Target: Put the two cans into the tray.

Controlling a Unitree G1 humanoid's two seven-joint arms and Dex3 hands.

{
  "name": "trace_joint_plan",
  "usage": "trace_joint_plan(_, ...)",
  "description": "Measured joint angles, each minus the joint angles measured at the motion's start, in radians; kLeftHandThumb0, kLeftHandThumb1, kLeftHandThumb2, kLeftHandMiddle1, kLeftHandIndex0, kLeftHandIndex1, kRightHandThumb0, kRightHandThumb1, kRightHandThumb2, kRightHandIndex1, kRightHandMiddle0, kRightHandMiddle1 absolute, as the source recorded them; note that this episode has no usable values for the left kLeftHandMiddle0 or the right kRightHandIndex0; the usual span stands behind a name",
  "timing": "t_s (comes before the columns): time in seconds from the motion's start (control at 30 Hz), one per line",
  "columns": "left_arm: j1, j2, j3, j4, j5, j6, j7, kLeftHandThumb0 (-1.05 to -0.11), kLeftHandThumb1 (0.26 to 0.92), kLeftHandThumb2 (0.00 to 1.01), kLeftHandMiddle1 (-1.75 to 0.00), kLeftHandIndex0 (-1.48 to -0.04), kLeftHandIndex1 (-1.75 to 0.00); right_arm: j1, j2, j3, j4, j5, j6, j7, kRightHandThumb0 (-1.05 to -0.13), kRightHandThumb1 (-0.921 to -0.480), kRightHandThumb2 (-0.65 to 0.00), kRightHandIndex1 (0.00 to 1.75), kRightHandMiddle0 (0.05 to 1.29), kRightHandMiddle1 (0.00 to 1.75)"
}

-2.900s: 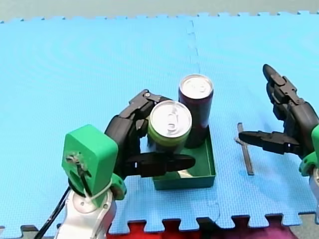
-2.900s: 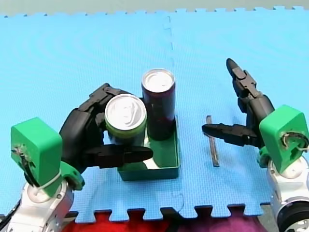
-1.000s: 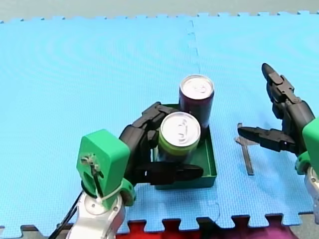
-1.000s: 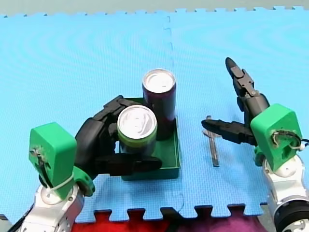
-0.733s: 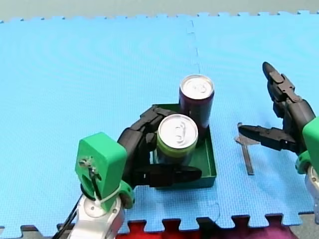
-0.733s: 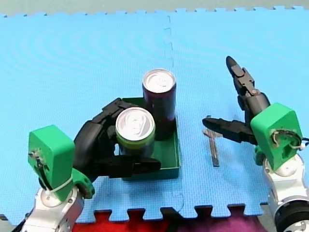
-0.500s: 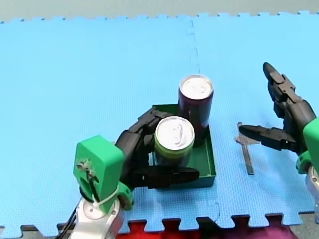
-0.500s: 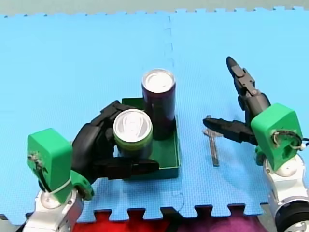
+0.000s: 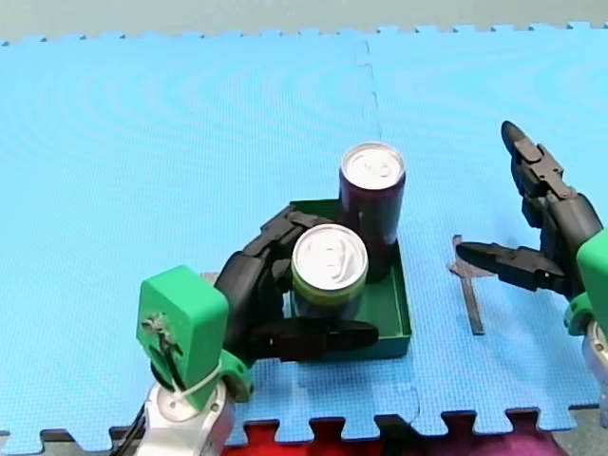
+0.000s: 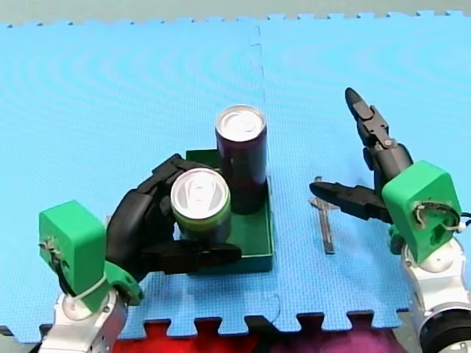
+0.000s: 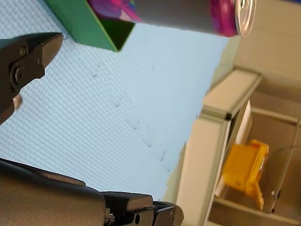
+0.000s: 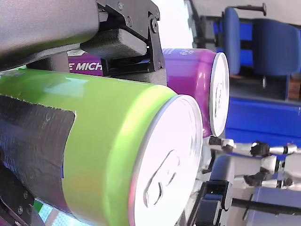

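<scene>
Risk: the green can (image 9: 328, 274), clasped in the left robot hand (image 9: 255, 293), stood hard beside the purple can (image 9: 372, 207); a sideways drag on release would likely knock the taller purple one over. The hand reached across the near wall of the tray (image 9: 406, 306), so a low withdrawal might shove it. Whether the green can's base met the tray floor could not be told; let go too high, it might topple. Container: one green tray on the blue foam mat (image 9: 190, 142), purple can upright at the far end, green can at the near end. Right robot hand (image 9: 556, 233), holding nothing, hovered well to the right, by a grey strip (image 9: 470, 302).
</scene>
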State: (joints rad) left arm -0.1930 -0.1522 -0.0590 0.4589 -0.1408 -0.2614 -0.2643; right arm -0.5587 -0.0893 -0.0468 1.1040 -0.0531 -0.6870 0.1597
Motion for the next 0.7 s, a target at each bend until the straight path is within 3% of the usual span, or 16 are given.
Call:
trace_joint_plan(0.4,-0.024,-0.004,0.005,0.059,0.016,-0.053,0.005,-0.435,0.842,0.0,-1.75,-0.53,-1.75,0.003,0.0,0.003,-0.005,0.002,0.0,0.001,-0.523,-0.77,-0.001,0.0,0.14,0.0)
trace_joint_plan(0.7,-0.087,-0.002,0.01,0.197,0.044,-0.132,0.033,-0.444,0.84,0.0,-1.75,-0.53,-1.75,0.005,0.001,0.003,-0.005,0.003,-0.002,0.001,-0.53,-0.772,-0.001,0.0,0.14,0.0)
